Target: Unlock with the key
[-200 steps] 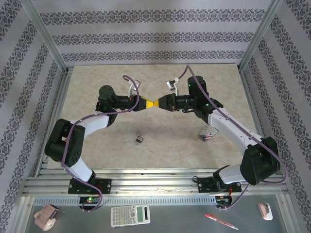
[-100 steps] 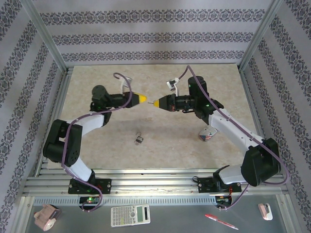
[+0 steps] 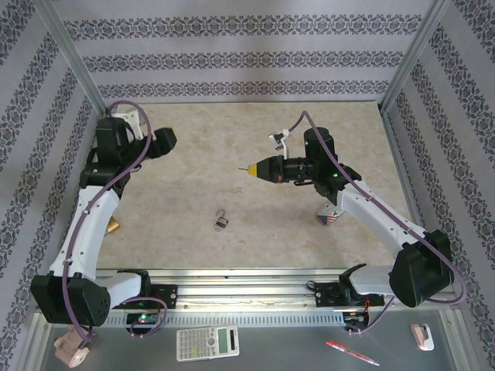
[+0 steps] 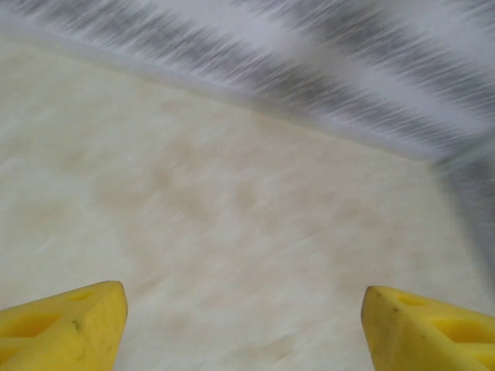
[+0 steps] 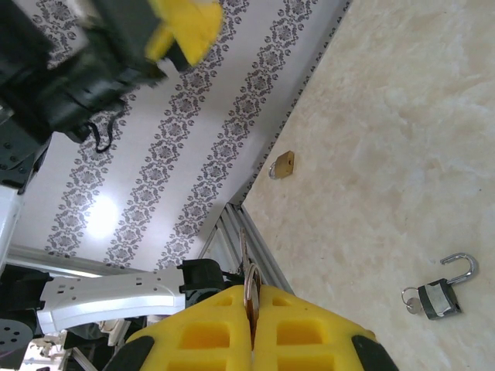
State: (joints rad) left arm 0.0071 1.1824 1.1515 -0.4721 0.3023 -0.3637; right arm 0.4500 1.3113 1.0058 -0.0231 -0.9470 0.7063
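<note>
Left claw (image 3: 161,141) sits at the far-left of the desk (image 3: 332,124), close to the wall. On its wrist cam the yellow fingers are spread wide with nothing between them and bare desk beyond; that view is motion-blurred. Brass lock (image 3: 114,226) lies at the left desk edge, partly hidden by the left arm, and on the right wrist cam it lies close to the wall. Padlock (image 3: 221,222) lies front-centre on the desk, well apart from both claws; silver body, shackle swung open. There's something small against its body, can't tell what. Right claw (image 3: 257,167) is right of centre, pointing left toward the left arm, fingers pressed together and pinching the key (image 5: 246,267). The key's tip pokes out past the fingertips, well apart from the padlock. Flag-print item (image 3: 331,214) lies on the desk by the right forearm; can't tell what it is.
</note>
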